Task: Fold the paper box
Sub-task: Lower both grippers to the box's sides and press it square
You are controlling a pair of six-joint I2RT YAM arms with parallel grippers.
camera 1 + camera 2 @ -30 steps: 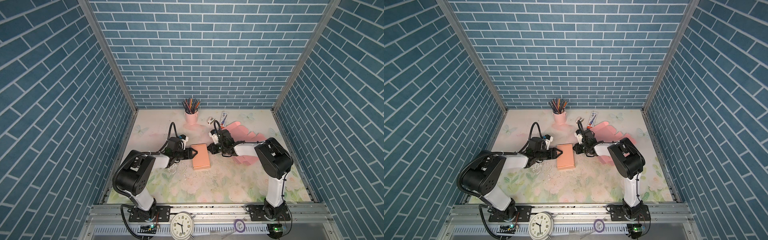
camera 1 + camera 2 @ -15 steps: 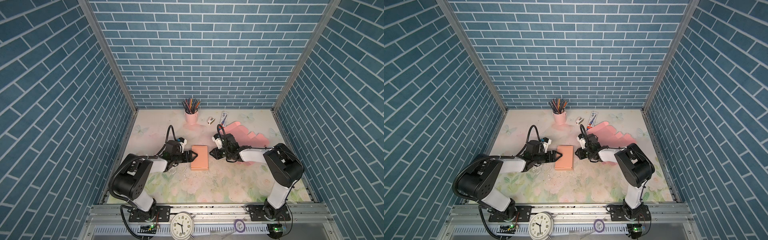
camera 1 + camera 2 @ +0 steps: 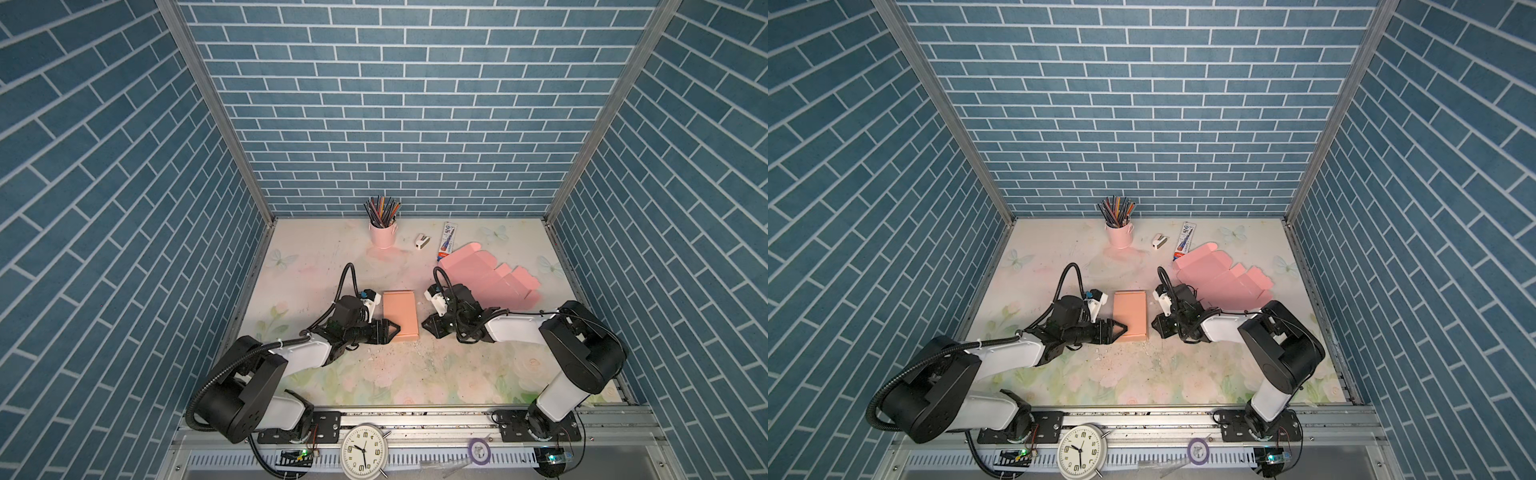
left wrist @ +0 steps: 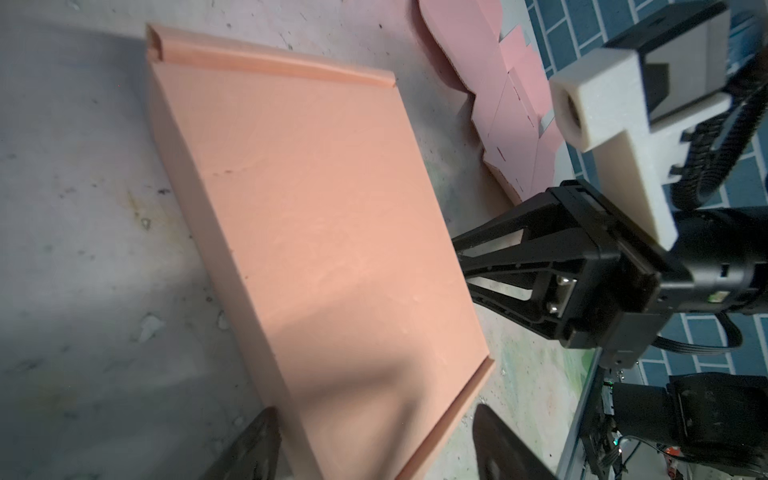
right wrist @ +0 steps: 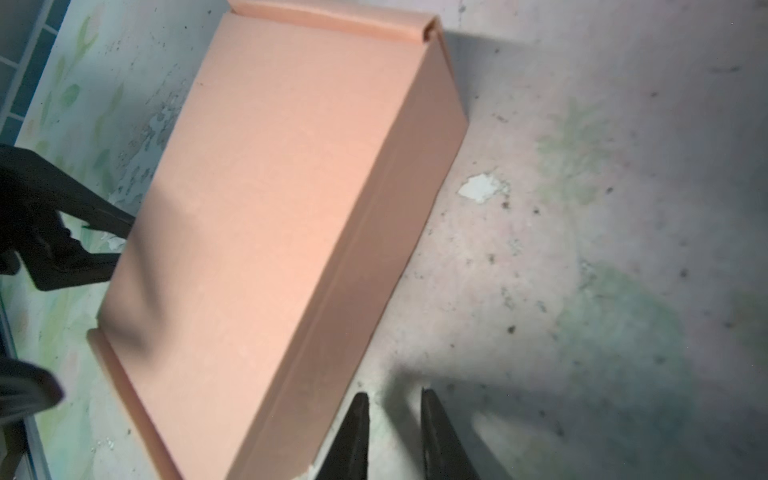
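Checking the paper box (image 3: 399,316) first, I find it closed and lying flat near the middle of the table (image 3: 316,266), its long side running front to back in both top views. The left gripper (image 3: 396,329) sits at its front left corner. In the left wrist view its fingers (image 4: 253,449) stand wide apart with the nearest corner of the box between them, and I cannot tell whether either one touches the cardboard. The right gripper (image 3: 424,323) lies low, just beside the front right corner. In the right wrist view its fingers (image 5: 357,432) are nearly together, with a narrow strip of table showing between them and nothing gripped. Flat pink blanks (image 3: 486,274) lie behind the right arm. A pencil cup (image 3: 382,235) stands near the back wall.
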